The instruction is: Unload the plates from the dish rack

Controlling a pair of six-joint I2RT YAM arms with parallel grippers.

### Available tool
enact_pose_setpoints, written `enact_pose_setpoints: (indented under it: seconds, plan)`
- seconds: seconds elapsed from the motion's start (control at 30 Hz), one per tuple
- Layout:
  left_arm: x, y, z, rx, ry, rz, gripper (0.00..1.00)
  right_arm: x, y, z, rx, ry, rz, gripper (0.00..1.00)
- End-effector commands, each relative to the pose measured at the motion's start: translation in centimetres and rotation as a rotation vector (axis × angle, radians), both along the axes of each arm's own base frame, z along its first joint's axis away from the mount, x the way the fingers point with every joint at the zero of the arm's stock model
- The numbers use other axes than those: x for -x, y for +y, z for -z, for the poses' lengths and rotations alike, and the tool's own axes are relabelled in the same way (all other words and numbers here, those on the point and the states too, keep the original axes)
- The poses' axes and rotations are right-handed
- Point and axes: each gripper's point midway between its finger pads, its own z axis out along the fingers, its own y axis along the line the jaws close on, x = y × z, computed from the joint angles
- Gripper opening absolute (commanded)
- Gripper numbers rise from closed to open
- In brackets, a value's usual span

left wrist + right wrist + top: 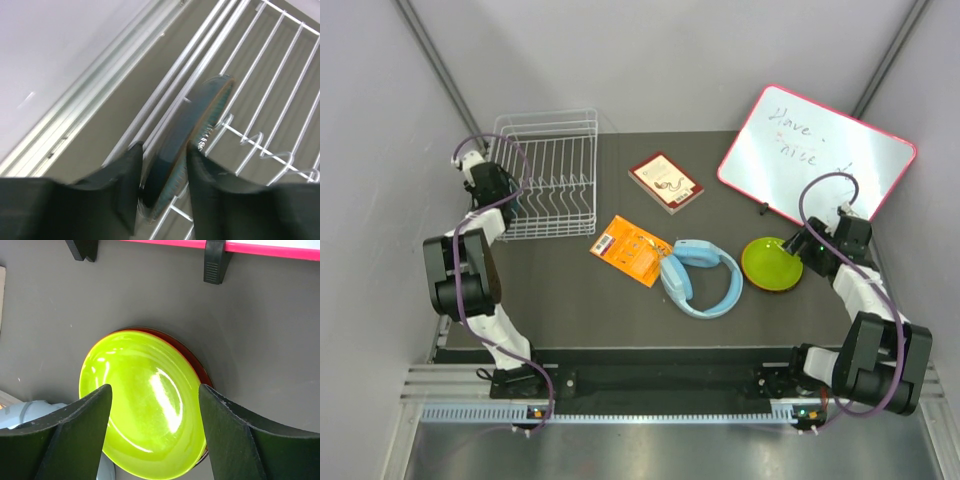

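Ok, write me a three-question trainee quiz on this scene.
1. True or false: the left end effector is shut on a dark plate at the dish rack.
2. What lies under the green plate below the right end effector? A) a red plate B) a sponge C) nothing but table
3. Fill in: the headphones are ___ in colour.
Key: 1 true; 2 A; 3 blue.
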Motion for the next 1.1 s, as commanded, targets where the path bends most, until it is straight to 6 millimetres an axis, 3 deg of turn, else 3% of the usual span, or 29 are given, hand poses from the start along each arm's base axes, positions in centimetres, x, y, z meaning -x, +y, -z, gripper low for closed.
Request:
enact_pose_setpoints:
  seconds: [0.0,0.1,0.17,0.33,0.57,0.77,0.93,0.97,1.0,1.07]
  plan:
    - [-1.4,0.0,-2.0,-0.031,-0.082,0.034,0.36,-1.8,-0.1,-1.7,0.007,-0.073,-0.019,0.70]
    - [-1.5,-0.5,-1.4,-0.048,-0.069,0.071,0.23,-1.7,0.0,-1.5,0.009,-0.068,-0.028,0.70]
    - [-1.4,-0.6,-1.0,-0.065,-0.055,0.073,0.00,-1.7,0.0,-1.6,0.009,-0.071,-0.031,0.71]
    - [-1.0,-0.9,-0.7,-0.111,-0.040,0.076,0.00,-1.6,0.1,-1.8,0.012,-0.074,-0.037,0.71]
    - [-0.7,-1.6,-2.7,-0.213,-0.076,0.072,0.00,-1.3,0.1,-1.9,0.020,-0.070,-0.036,0.73]
    - [0.1,-3.4,-5.7,-0.326,-0.092,0.073,0.00,-1.0,0.0,-2.6,0.037,-0.081,-0.033,0.75]
    - [2.4,-4.3,-9.7,-0.416,-0.134,0.024,0.00,-0.5,0.0,-3.3,0.046,-0.091,-0.033,0.79]
    - [2.6,-5.6,-10.3,-0.420,-0.147,0.043,0.00,-0.4,0.0,-3.6,0.052,-0.101,-0.035,0.83]
    - [3.2,-6.0,-11.9,-0.425,-0.180,0.040,0.00,-0.3,0.1,-3.9,0.054,-0.107,-0.035,0.85]
    - [4.1,-5.7,-12.7,-0.424,-0.189,0.017,0.00,0.1,0.1,-4.5,0.067,-0.122,-0.034,0.91]
